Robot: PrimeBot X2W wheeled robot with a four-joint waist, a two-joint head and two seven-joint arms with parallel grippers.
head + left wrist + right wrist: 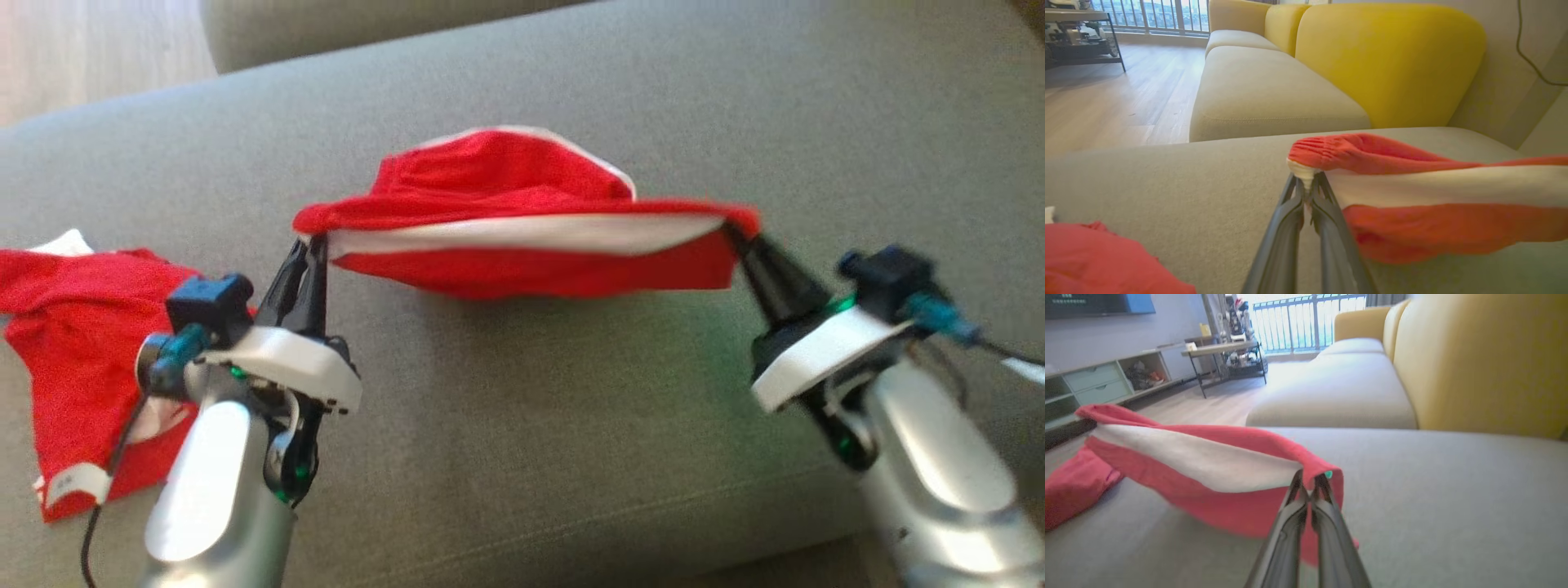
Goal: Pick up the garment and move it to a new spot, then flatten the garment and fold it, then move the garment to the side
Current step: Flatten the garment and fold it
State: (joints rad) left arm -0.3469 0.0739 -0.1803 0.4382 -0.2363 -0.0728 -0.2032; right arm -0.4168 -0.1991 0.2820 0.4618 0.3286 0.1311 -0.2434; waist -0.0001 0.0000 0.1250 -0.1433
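- Red garment [522,204] with white band [522,233], lifted over grey sofa cushion [522,457] and stretched between both grippers; lower fold hanging close to the cushion, contact unclear.
- Left gripper [314,245]: fingers pinched together on the garment's left end, at the white band.
- Right gripper [739,233]: fingers clamped on the right end, red cloth draped over the tips.
- Second red garment [73,343] crumpled on the cushion at far left, apart from the held one.
- White tag [77,483] on the left gripper's camera cable; writing too blurred to read.
- Yellow backrest [1388,61] behind.
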